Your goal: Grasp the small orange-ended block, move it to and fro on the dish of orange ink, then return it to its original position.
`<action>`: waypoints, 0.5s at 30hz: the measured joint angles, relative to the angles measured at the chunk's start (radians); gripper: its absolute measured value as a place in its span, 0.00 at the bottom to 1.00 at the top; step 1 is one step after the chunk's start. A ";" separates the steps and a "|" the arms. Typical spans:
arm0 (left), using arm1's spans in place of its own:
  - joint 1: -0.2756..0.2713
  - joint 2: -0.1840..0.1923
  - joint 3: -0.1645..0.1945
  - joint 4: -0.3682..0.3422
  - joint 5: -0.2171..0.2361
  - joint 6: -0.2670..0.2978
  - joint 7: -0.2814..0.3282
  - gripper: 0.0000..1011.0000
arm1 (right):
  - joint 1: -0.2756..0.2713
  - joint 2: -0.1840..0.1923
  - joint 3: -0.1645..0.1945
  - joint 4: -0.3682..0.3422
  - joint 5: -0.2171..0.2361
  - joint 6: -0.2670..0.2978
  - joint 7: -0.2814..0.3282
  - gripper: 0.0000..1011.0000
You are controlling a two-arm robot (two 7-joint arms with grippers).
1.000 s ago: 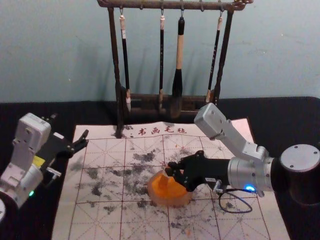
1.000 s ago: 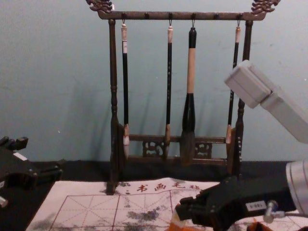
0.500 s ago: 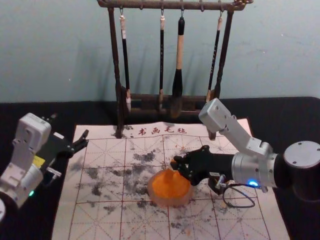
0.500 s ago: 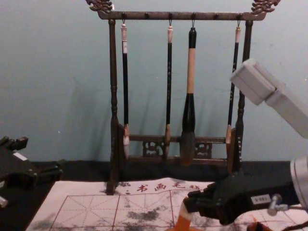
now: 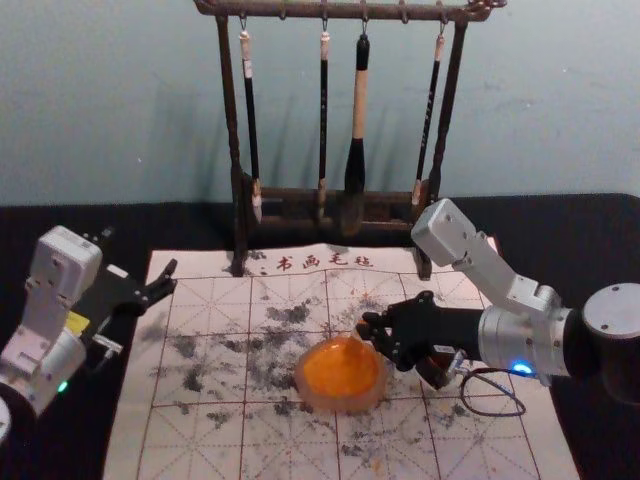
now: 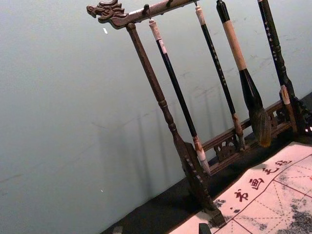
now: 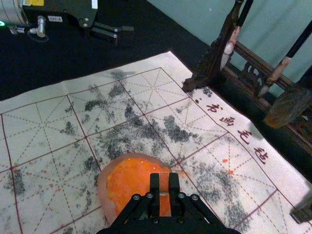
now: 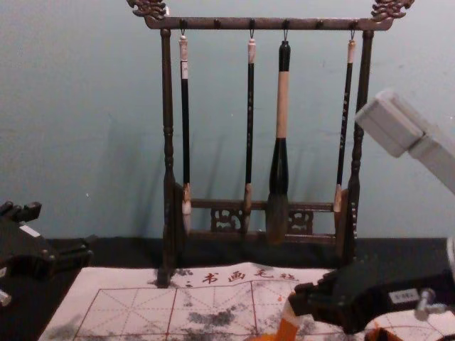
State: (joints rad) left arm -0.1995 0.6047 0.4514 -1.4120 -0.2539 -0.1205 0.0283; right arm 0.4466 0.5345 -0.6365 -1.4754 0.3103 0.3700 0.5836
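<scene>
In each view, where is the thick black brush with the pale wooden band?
Head view: thick brush, third from left, on wooden rack.
Chest view: thick brush, also third.
Left wrist view: thick brush, between thin brushes.
Right wrist view: brush bristles, beyond white mat.
Shared landmark: red characters.

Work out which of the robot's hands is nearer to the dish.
Right. The right hand grips the block at the edge of the dish, reaching in from the right; the left hand is much farther off, by the mat's left edge.
</scene>
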 joint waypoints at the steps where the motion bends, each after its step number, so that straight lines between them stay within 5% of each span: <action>1: 0.000 0.000 0.000 0.000 0.000 0.000 0.000 1.00 | -0.002 0.003 0.001 -0.003 0.000 0.001 0.000 0.03; 15: 0.000 0.000 0.000 0.000 0.000 0.000 0.000 1.00 | -0.030 0.037 0.011 -0.034 -0.003 0.009 0.016 0.03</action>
State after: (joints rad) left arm -0.1995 0.6047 0.4514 -1.4120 -0.2539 -0.1205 0.0283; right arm 0.4162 0.5716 -0.6259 -1.5090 0.3075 0.3791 0.5991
